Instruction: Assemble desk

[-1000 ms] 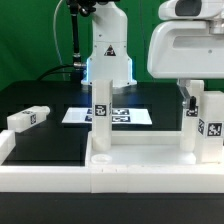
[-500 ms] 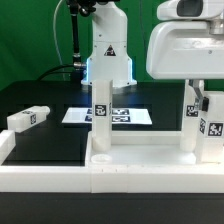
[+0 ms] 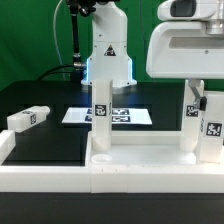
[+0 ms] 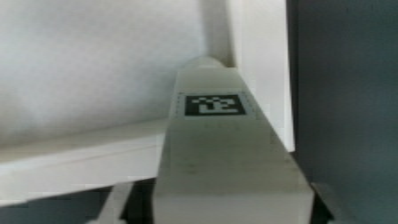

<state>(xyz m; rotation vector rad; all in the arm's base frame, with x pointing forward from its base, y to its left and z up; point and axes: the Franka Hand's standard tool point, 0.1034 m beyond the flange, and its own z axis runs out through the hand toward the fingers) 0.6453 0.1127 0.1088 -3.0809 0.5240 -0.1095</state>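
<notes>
And the gripper (image 3: 198,100) clamps 1 white square-section plastic leg (image 3: 209,130), upright at the white rimmed tabletop panel (image 3: 150,172), exterior view's right.

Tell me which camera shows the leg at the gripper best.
The exterior view: the leg stands upright on the tabletop at that view's right, its height and tag clear. The wrist view looks along it, so only one foreshortened tagged face shows, against the tabletop's rim.
</notes>
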